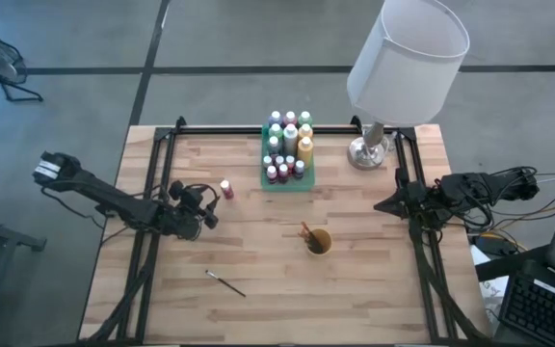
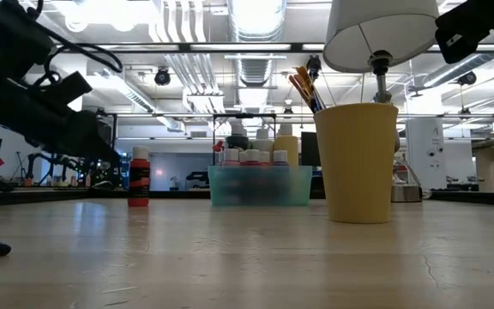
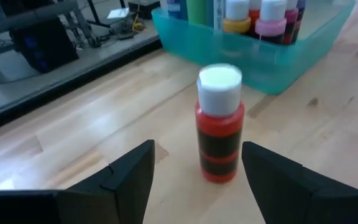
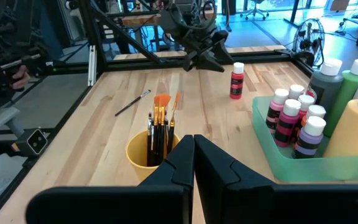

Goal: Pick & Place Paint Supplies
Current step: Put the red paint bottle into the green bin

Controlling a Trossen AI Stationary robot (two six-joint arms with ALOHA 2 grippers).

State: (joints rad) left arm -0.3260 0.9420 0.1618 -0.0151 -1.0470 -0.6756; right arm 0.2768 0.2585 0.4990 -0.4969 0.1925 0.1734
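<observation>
Fig. Left gripper (image 3: 194, 177) spread wide, not clenched, fingers flanking but apart from the small red paint bottle w/ white cap (image 3: 220, 124). Bottle stands upright on the pale wooden table (image 1: 355, 289), near the translucent green rectangular tray (image 1: 288, 180) that holds many other paint bottles (image 1: 287, 145).

Step in hand (judged): grasp the red bottle. To do it well: ease fwd until the label sits between the pads, centre it, then close on the body below the cap; a skewed approach may tip it.

Right gripper (image 4: 193, 155) clenched on nothing, parked at the table's right edge.

Surroundings: orange-yellow cup (image 1: 318, 242) w/ brushes mid-table; one thin dark-handled paintbrush (image 1: 225, 283) lying loose nearer the front; white-shaded lamp (image 1: 405, 58) beside the tray. Nothing obstructs the short path bottle→tray; free slots in the tray look few.
</observation>
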